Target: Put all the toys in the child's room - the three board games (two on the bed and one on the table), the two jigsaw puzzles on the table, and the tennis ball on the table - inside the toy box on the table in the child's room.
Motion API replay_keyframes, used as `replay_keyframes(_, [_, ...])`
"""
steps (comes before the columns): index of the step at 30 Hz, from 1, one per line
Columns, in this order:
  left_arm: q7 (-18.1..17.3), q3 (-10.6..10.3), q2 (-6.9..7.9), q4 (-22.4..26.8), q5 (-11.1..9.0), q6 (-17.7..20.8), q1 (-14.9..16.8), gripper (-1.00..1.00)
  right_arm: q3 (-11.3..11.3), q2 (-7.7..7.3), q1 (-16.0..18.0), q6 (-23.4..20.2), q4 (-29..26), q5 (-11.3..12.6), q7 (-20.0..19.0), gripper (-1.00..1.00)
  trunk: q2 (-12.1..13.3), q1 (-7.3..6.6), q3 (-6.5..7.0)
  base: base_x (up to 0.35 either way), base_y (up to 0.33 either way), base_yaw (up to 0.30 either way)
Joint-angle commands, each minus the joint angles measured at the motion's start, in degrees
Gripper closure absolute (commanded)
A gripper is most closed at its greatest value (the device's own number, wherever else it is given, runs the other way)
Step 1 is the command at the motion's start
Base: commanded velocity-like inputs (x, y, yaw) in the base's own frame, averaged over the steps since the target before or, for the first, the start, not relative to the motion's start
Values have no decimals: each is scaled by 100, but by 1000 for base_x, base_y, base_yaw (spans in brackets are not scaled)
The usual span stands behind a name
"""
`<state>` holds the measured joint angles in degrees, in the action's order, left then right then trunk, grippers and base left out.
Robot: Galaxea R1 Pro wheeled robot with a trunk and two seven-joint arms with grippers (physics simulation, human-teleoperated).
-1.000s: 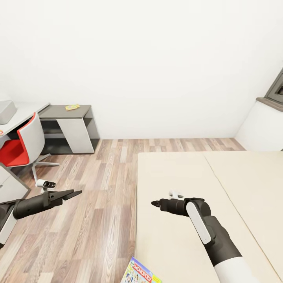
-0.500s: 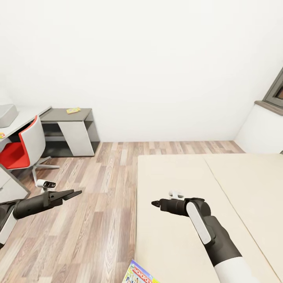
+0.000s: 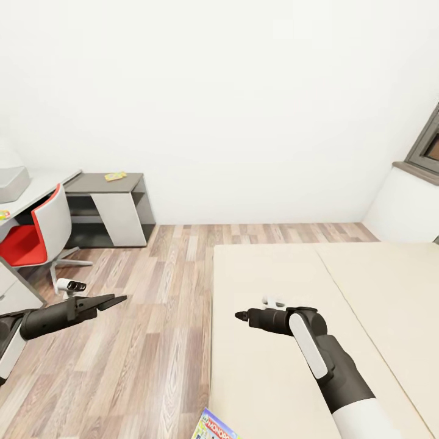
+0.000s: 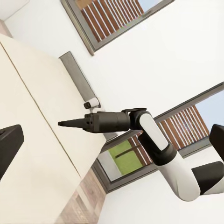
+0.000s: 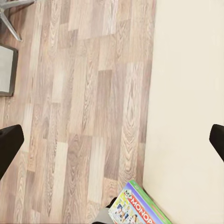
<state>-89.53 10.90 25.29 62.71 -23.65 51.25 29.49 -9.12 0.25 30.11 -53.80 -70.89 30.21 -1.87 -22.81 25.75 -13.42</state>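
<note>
A Monopoly board game [image 3: 215, 428] lies at the near corner of the cream bed [image 3: 274, 274], cut off by the picture's lower edge. In the right wrist view the carton [image 5: 138, 211] overhangs the bed's edge above the plank floor. My right gripper [image 3: 239, 315] hovers over the bed, open and empty, its fingers [image 5: 9, 145] wide apart. My left gripper [image 3: 113, 299] hangs open over the floor, its fingers [image 4: 9, 147] spread. A jigsaw puzzle [image 3: 114, 176] lies on the table's dark grey shelf section [image 3: 97, 182]. The pale grey toy box [image 3: 12, 182] stands on the table [image 3: 42, 185] at far left.
A red-and-white swivel chair [image 3: 38, 230] stands in front of the table. Open wood floor [image 3: 164, 292] runs between table and bed. A small yellow-red item [image 3: 3, 214] lies on the desk's near part. A window [image 3: 430, 143] sits over a grey-brown ledge at right.
The camera has shifted: table, chair and far wall sit lower in the picture, and the Monopoly carton has slid further under the lower edge. Both arms hold the same pose.
</note>
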Motion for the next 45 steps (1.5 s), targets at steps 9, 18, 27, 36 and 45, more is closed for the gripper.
replay_keyframes(9, [-21,0,2,0,1,61,4,-100,15,1,6,-25,-4,-20,-23,-100,-11,4,48,0,0,0])
replay_keyframes(18, [-22,0,2,-1,1,61,4,-100,31,1,6,-25,-4,-16,-23,-100,-11,4,53,0,84,0])
replay_keyframes(27, [-21,0,2,-4,1,61,4,-100,33,-2,8,-25,-4,-10,-23,-100,-11,4,54,0,255,0])
replay_keyframes(36, [-23,0,2,-3,1,61,4,-100,33,1,6,-25,-2,-7,-23,-100,-11,4,54,0,287,0])
replay_keyframes(45, [-21,0,2,-4,1,62,4,-100,33,1,4,-22,-1,-6,-23,-100,-11,4,54,0,288,0])
